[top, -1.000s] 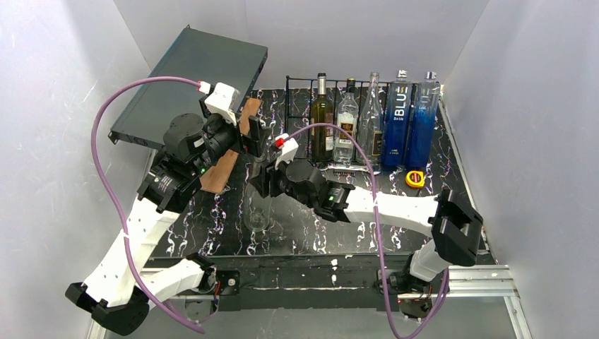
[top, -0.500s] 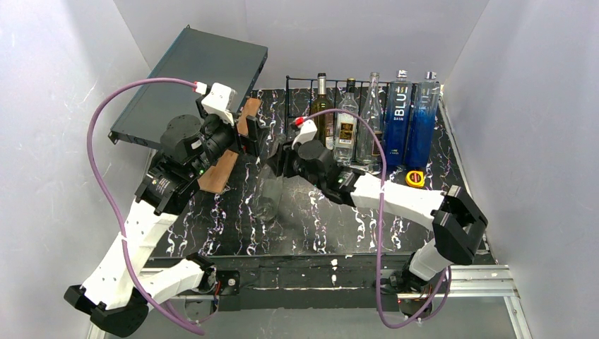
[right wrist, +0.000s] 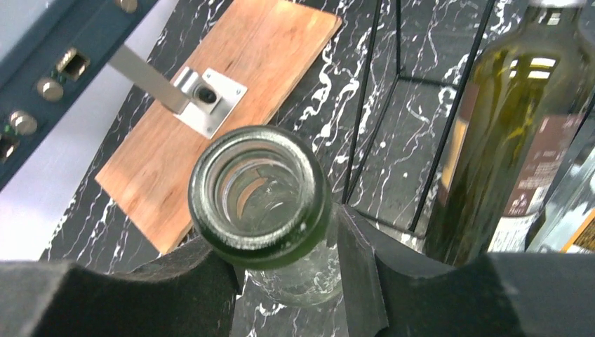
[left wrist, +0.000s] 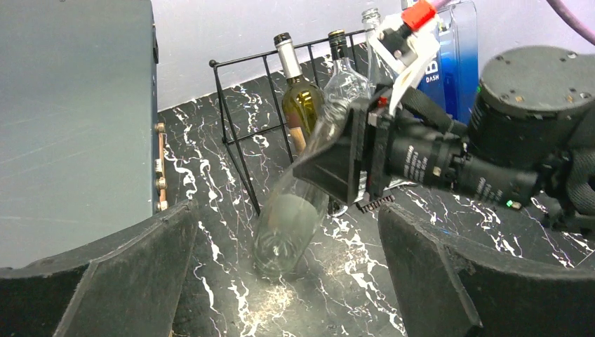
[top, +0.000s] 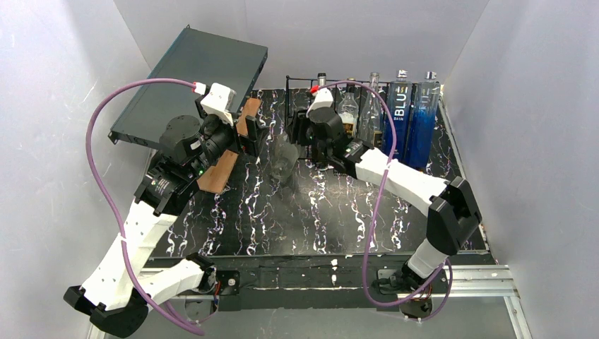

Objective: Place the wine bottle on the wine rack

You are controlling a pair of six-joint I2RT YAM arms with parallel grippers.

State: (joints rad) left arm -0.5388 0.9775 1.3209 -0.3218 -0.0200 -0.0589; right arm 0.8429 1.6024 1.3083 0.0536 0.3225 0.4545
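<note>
A clear empty wine bottle [top: 282, 164] is tilted, its base low over the black marble table just in front of the left end of the wine rack [top: 288, 99], a low black wire frame. My right gripper [top: 302, 134] is shut on its neck. The right wrist view looks down on the bottle's green-tinted mouth [right wrist: 259, 193] between the pads, with the rack's wires [right wrist: 363, 91] just beyond. In the left wrist view the bottle [left wrist: 291, 217] leans toward the rack [left wrist: 226, 105]. My left gripper [top: 251, 134] is open and empty, left of the bottle.
The rack holds an olive-green bottle [right wrist: 505, 140], clear bottles [top: 370, 106] and two tall blue bottles [top: 397, 116] to the right. A big dark grey flat box [top: 191, 78] leans at the back left. A wooden board [top: 226, 159] lies under the left arm.
My right gripper has carried the bottle from the middle of the table back toward the rack's left end. The left arm has hardly moved.
</note>
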